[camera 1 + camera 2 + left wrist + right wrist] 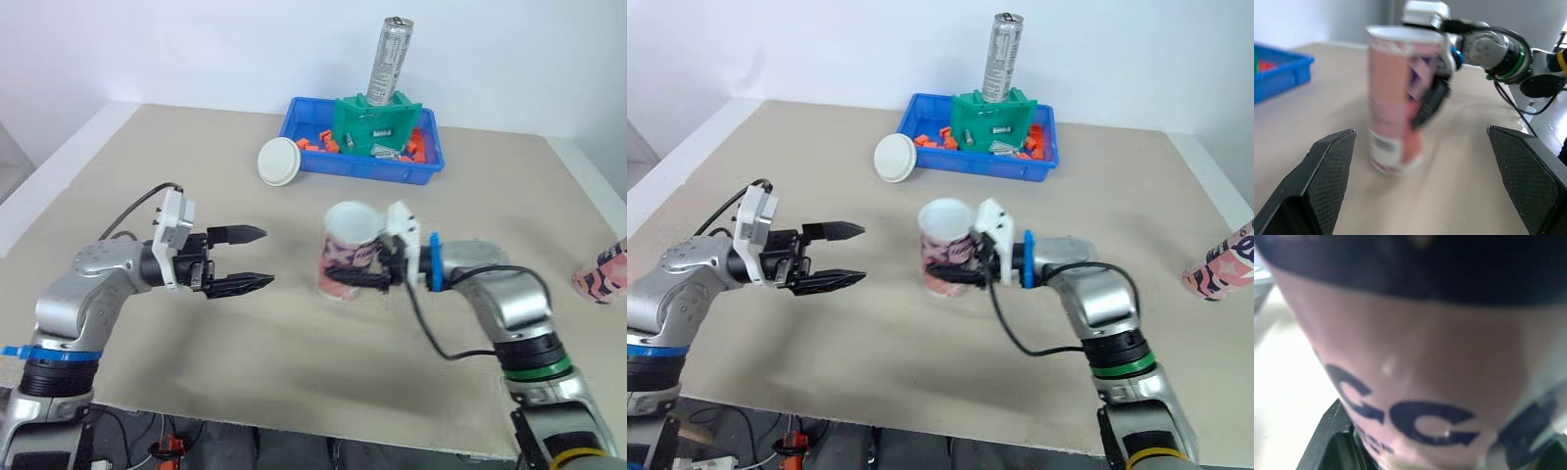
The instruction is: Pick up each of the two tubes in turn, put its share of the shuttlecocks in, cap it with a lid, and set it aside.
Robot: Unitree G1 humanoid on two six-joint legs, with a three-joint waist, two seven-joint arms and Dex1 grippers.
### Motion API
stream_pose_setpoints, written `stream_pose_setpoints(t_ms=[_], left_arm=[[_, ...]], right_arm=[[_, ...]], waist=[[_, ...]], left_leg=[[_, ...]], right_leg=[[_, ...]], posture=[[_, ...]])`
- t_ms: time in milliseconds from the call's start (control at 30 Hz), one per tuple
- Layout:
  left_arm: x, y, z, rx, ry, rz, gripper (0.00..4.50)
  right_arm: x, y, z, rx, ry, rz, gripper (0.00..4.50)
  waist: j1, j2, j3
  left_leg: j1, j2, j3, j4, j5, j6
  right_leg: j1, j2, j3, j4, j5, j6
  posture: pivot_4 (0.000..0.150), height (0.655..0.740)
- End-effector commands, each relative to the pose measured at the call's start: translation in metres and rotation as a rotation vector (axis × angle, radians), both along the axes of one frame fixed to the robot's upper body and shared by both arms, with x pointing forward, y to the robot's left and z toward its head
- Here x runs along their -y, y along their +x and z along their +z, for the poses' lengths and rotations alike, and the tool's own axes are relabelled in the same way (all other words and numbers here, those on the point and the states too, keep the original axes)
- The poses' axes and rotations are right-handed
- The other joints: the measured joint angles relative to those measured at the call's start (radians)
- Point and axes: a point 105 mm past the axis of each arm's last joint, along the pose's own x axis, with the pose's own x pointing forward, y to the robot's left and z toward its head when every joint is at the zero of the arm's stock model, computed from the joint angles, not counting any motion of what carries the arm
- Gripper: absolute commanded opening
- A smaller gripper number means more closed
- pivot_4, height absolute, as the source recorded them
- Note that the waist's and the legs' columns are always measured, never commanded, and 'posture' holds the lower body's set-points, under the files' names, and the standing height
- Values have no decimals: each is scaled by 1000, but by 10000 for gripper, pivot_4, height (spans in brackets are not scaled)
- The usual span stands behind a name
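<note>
**While right claw [361,272] clamps upright tube, left claw [266,257] hangs open beside it**

Because the pink cardboard tube [341,245] is the piece in hand, its place comes first. It is held over the beige tabletop [294,362], robot-side of the blue plastic bin [367,174] and roughly in line with the bin's middle. Its long axis is vertical and its open mouth faces up, with no lid on it. The right claw's black fingers are closed around the lower half of the tube from the side, and the right wrist view shows the tube wall pressed between them.

The left claw sits robot-side and left of the bin. Its jaws are spread wide, it holds nothing, and its tips point across at the tube. The tube lies straight ahead of those tips toward the robot's right, apart and not touching.

The white round lid [278,161] leans against the bin's left end, so the left arm looks nearer to it. A second pink tube [602,272] stands upright well to the right of the bin, by the table edge.

Inside the bin are small orange pieces [318,145] and a green plastic holder [375,125] with a tall silver can [392,59] standing in it. Whether the orange pieces are shuttlecocks cannot be told.

Judged step: the tube is being moved, with capping not yet done. The free left claw probably fetches next, and it must come in over the vertical mouth.
</note>
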Motion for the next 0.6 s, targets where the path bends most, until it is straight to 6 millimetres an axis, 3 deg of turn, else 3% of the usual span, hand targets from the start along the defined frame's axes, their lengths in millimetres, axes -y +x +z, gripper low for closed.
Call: stream_pose_setpoints(t_ms=[33, 233, 333, 600], left_arm=[[23, 8, 13, 79, -25, -28, 45000], [53, 30, 29, 120, -116, -9, 45000], [64, 37, 32, 114, -143, -20, 45000], [83, 45, 24, 110, -115, -53, 45000]], right_arm=[[81, 25, 29, 116, 29, -369, 26769], [175, 28, 18, 140, 48, -789, 26769], [204, 21, 6, 117, 98, -934, 26769], [224, 11, -13, 69, 134, -1040, 26769]], waist=[[7, 0, 0], [9, 0, 0], [4, 1, 0], [-10, 2, 0]], left_leg=[[0, 0, 0, 0, 0, 0], [0, -1, 0, -1, 0, 0], [0, -2, 0, -1, 0, 1], [1, -2, 1, -1, 0, 2]], right_leg=[[0, 0, 0, 0, 0, 0], [0, 0, 1, -1, 0, 1], [0, 0, 2, -1, 0, 0], [1, 0, 3, 0, 0, 3]], posture=[[1500, 7275], [1500, 7275], [1500, 7275], [1500, 7275]])
